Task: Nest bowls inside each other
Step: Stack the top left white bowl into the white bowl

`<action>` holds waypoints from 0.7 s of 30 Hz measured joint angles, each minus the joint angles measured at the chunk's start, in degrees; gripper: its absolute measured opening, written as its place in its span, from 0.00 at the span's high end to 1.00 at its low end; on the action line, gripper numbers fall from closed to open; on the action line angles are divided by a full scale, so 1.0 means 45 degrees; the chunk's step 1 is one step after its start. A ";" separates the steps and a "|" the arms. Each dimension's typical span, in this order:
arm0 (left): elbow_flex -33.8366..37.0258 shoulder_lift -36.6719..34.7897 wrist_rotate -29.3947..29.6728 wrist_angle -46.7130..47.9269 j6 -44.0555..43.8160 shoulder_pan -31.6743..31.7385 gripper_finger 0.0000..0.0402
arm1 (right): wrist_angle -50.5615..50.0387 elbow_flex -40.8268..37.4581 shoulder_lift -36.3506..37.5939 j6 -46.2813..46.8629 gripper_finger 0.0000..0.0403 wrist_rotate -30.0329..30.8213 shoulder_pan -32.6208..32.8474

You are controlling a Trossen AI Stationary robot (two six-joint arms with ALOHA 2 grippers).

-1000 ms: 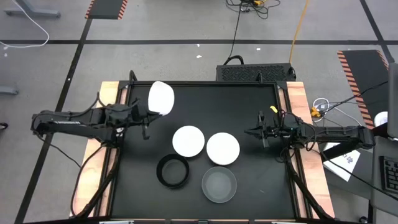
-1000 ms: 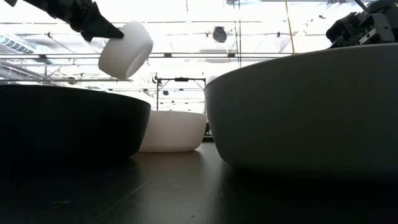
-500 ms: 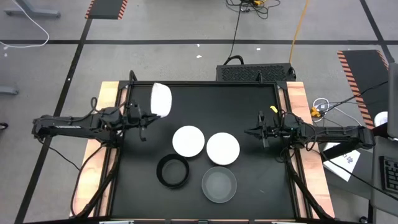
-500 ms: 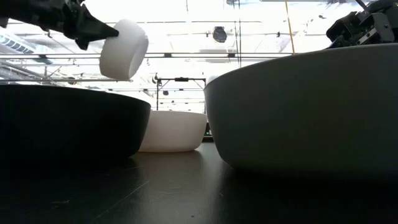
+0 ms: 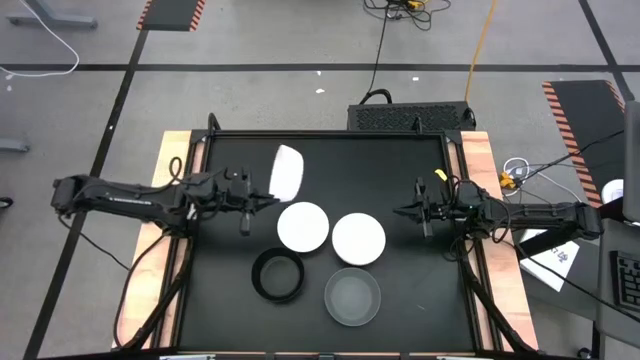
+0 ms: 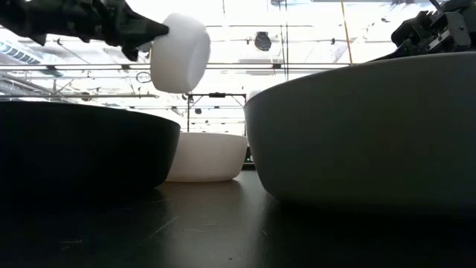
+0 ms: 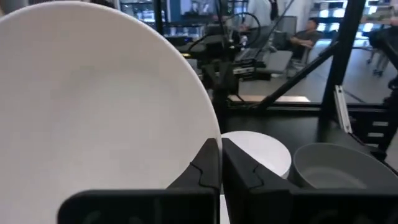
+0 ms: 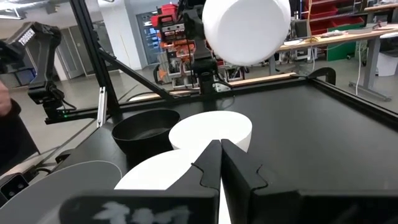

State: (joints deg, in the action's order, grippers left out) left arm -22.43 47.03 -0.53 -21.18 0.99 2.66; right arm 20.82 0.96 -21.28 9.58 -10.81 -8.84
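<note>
White bowl (image 5: 287, 172) round, plain, tipped on edge, in left end effector (image 5: 262, 196).

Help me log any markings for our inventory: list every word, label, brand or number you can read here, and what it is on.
"TROSSEN": white letters on the dark arm, only partly legible in the right wrist view.
Paper sheet beside the table: printed marks, too small to read.
Bowls, including the white bowl held by the left gripper: no text visible.

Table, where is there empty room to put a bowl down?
The table is bare along its far edge and far right corner, and at the near left corner beside the black bowl. The middle is crowded: two white bowls and the grey bowl sit close together.
</note>
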 joint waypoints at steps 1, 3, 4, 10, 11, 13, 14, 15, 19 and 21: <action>-0.0148 0.0333 -0.0131 -0.0029 0.0005 0.0000 1.00 | 0.0024 0.0000 0.0000 -0.0021 1.00 0.0000 0.0000; -0.0537 0.1028 -0.0731 -0.0014 0.0023 0.0014 1.00 | 0.0077 -0.0002 0.0005 -0.0067 1.00 0.0000 0.0000; -0.0799 0.1408 -0.1156 -0.0026 0.0075 0.0010 1.00 | 0.0077 -0.0002 0.0005 -0.0090 1.00 -0.0001 0.0000; -0.2782 0.3918 -0.2731 0.0017 0.0349 0.0011 1.00 | 0.0254 -0.0002 0.0001 -0.0271 1.00 0.0000 0.0000; -0.3126 0.4307 -0.2945 0.0048 0.0438 0.0012 1.00 | 0.0286 -0.0002 0.0005 -0.0354 1.00 0.0006 0.0000; -0.3763 0.4987 -0.3229 0.0198 0.0498 0.0010 1.00 | 0.0277 -0.0002 0.0000 -0.0427 1.00 0.0076 -0.0033; -0.4078 0.5313 -0.3286 0.0395 0.0536 0.0017 1.00 | 0.0277 -0.0002 0.0000 -0.0427 1.00 0.0099 -0.0059; -0.4393 0.5630 -0.3383 0.0595 0.0587 0.0050 1.00 | 0.0277 -0.0002 0.0000 -0.0427 1.00 0.0102 -0.0092; -0.5573 0.6960 -0.4342 0.1699 0.0775 0.0216 1.00 | 0.0277 -0.0002 0.0005 -0.0427 1.00 0.0112 -0.0112; -0.6203 0.7626 -0.4612 0.2262 0.0727 0.0253 1.00 | 0.0272 -0.0002 0.0009 -0.0440 1.00 0.0117 -0.0112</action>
State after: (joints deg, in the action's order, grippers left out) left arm -50.35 81.35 -21.28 -11.01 4.27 3.79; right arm 22.05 0.95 -21.24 7.60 -10.28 -9.34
